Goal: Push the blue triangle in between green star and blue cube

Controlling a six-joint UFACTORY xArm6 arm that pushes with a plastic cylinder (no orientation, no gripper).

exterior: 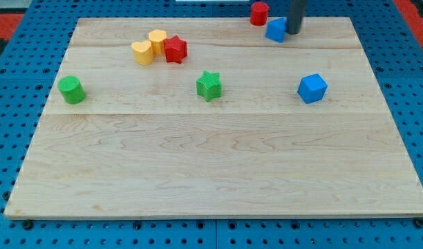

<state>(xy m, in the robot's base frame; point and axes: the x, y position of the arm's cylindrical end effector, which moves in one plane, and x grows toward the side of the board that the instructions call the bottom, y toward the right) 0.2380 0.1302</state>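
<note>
The blue triangle (275, 30) lies near the view's top edge of the wooden board (211, 166), right of centre. My tip (294, 32) stands right against the triangle's right side. The green star (209, 86) sits near the board's middle, below and left of the triangle. The blue cube (312, 88) sits to the star's right, below and right of the triangle. A wide gap lies between star and cube.
A red cylinder (259, 13) stands just above and left of the blue triangle. A yellow heart (142, 52), a yellow block (158, 41) and a red star (175, 50) cluster at upper left. A green cylinder (72, 90) sits at far left.
</note>
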